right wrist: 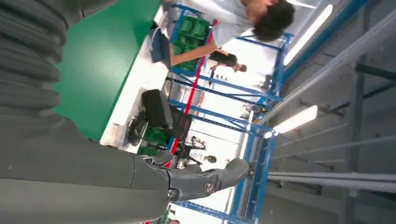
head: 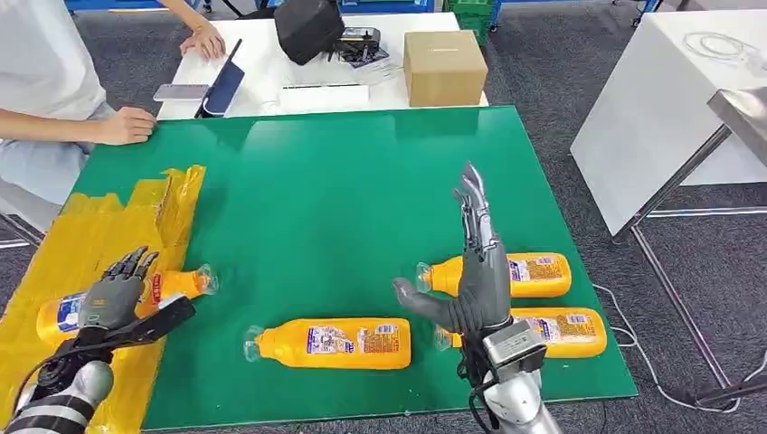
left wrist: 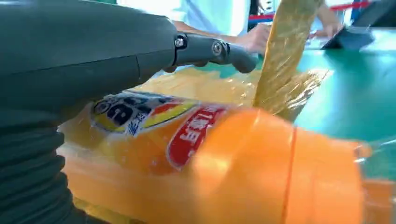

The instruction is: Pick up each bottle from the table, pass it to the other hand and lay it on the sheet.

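Orange bottle [head: 136, 298] lies crosswise on sheet [head: 81, 237]; cap rightward.

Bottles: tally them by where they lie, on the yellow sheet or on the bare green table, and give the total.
On the yellow sheet: 1, under the left robot hand
On the bare green table: 3
Total: 4 orange bottles

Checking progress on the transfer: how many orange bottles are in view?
4. One lies on the yellow sheet under the left hand: bottle on the sheet. Three lie on the green table: middle bottle, far-right bottle, near-right bottle, partly behind the right hand.
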